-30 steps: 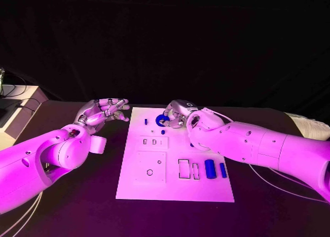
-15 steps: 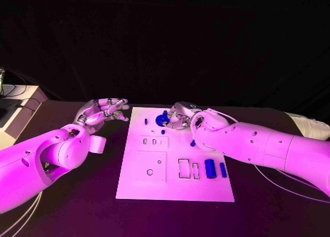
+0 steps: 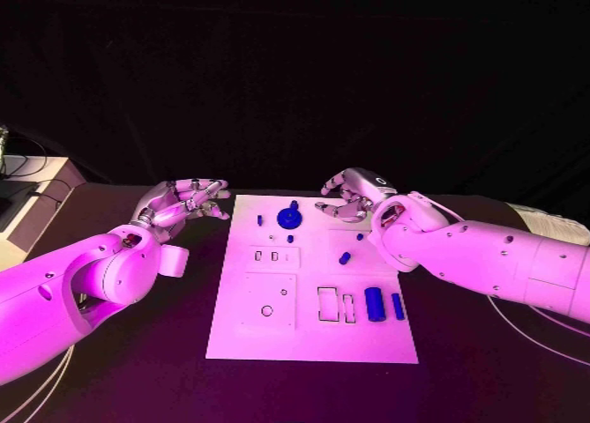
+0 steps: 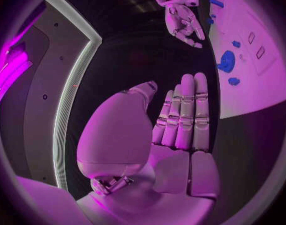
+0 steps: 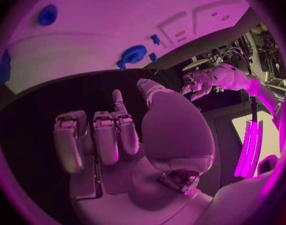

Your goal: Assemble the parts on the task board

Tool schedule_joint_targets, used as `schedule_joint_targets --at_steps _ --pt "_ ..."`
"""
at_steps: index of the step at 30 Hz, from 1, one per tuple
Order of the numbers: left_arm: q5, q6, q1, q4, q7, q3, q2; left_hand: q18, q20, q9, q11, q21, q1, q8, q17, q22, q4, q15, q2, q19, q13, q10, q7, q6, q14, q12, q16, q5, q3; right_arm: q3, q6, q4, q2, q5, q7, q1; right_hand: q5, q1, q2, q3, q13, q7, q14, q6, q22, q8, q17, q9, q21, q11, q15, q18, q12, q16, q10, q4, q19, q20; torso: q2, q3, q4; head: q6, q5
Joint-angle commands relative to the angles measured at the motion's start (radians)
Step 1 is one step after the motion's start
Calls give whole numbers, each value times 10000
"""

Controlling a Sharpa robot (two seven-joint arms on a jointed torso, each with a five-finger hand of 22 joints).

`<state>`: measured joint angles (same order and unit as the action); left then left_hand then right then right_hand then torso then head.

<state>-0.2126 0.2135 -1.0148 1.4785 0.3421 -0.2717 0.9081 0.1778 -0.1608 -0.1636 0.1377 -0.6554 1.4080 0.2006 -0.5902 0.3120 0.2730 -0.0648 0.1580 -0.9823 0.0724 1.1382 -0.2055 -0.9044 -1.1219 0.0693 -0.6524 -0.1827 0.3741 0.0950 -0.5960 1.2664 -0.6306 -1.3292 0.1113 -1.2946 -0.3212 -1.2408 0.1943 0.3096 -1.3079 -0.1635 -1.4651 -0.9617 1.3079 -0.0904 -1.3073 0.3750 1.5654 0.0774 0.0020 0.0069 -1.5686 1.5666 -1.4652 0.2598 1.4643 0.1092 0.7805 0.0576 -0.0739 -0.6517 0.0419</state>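
The white task board (image 3: 308,339) lies in the middle of the black table. A round blue part (image 3: 289,217) rests near its far edge, with small blue pieces (image 3: 344,258) around it and two blue cylinders (image 3: 375,302) further toward me. My right hand (image 3: 352,197) hovers at the board's far right corner, a short way right of the round part, with loosely bent fingers holding nothing. My left hand (image 3: 180,201) hangs left of the board, also holding nothing. The left wrist view has the straight fingers (image 4: 183,117), the round part (image 4: 227,61) and the right hand (image 4: 183,22).
A pale box (image 3: 34,207) stands at the table's left edge. Rectangular slots (image 3: 329,301) and a plate with a hole (image 3: 268,308) sit in the board's near half. The right wrist view takes in my right hand (image 5: 118,135), the round part (image 5: 134,54) and the left hand (image 5: 202,80).
My right hand has let go of the round blue part and drawn away to the right. The part stays on the board's far end. The left hand has barely moved.
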Motion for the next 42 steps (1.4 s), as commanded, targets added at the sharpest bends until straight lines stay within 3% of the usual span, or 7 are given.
schedule_joint_targets --at_steps 1,5,10,20,26,33,42 --pt "-17 -91 9 23 148 -8 8 25 -18 -10 17 -29 29 -63 -13 17 -3 -19 83 80 -16 -53 -25 -22 68 -56 -48 53 83 -18 -124 232 -529 2196 -1723 -112 466 -547 57 164 -2629 -25 -1009 93 2618 59 -2427 -11 41 63 76 -65 -22 -3 -1056 -296 1056 40 -55 -28 103 52 -10" --pt "-13 -101 45 42 174 -8 33 24 -20 -16 8 -39 31 -55 -15 23 -6 -18 83 94 -10 -28 -15 -40 76 -40 -50 53 92 -30 731 243 -1164 3268 -2549 -189 1043 -1309 218 336 -2629 -47 -965 53 2330 56 -2250 -4 -299 85 91 35 -22 -47 -1056 -776 848 59 -84 -71 186 98 3" --pt "-8 -154 150 81 211 -8 61 30 -20 -31 -24 -80 17 -41 -24 47 -7 -1 100 141 21 119 9 -78 99 20 -59 54 118 -33 1721 -172 -1761 3562 -3267 -224 1000 -1864 385 463 -2629 -41 -967 24 2257 55 -2261 -11 -394 81 78 61 -22 -48 -1056 -1173 792 51 -122 -165 265 139 98" --pt "-6 -249 340 106 252 -8 68 35 -12 -43 -78 -131 -3 -46 -33 77 -3 30 133 215 70 368 49 -87 138 114 -66 54 163 -30 2870 -1094 -2126 2392 -3388 -145 758 -2016 619 370 -2561 -2 -1000 299 2266 225 -2401 -91 -392 35 40 58 56 -16 -977 -1360 798 3 -134 -312 304 161 170" --pt "-6 -261 416 96 253 -9 76 35 -12 -44 -82 -135 -5 -46 -33 79 -3 32 134 223 75 388 52 -89 144 121 -65 54 169 -27 3112 -1377 -2026 1888 -3213 41 736 -2015 621 270 -2548 -79 -1009 448 2261 267 -2440 -122 -401 98 97 59 71 -7 -962 -1365 794 37 -101 -391 301 93 150" --pt "-7 -278 452 74 247 -9 78 35 -11 -45 -81 -137 -6 -46 -34 80 -3 33 139 229 75 386 53 -90 147 118 -64 54 171 -20 3288 -1656 -1765 1808 -2979 177 724 -2019 593 197 -2548 -119 -1013 536 2249 273 -2458 -139 -418 136 133 63 70 -2 -962 -1359 786 66 -68 -432 287 79 164" --pt "-8 -277 463 54 243 -9 78 34 -11 -49 -69 -148 -11 -47 -35 87 -3 28 154 251 62 330 46 -92 161 78 -63 54 183 -13 3410 -1822 -1535 1870 -2846 237 702 -1981 542 132 -2582 -141 -1024 562 2292 254 -2501 -143 -366 159 157 48 31 9 -1001 -1320 818 91 -75 -399 298 10 143"
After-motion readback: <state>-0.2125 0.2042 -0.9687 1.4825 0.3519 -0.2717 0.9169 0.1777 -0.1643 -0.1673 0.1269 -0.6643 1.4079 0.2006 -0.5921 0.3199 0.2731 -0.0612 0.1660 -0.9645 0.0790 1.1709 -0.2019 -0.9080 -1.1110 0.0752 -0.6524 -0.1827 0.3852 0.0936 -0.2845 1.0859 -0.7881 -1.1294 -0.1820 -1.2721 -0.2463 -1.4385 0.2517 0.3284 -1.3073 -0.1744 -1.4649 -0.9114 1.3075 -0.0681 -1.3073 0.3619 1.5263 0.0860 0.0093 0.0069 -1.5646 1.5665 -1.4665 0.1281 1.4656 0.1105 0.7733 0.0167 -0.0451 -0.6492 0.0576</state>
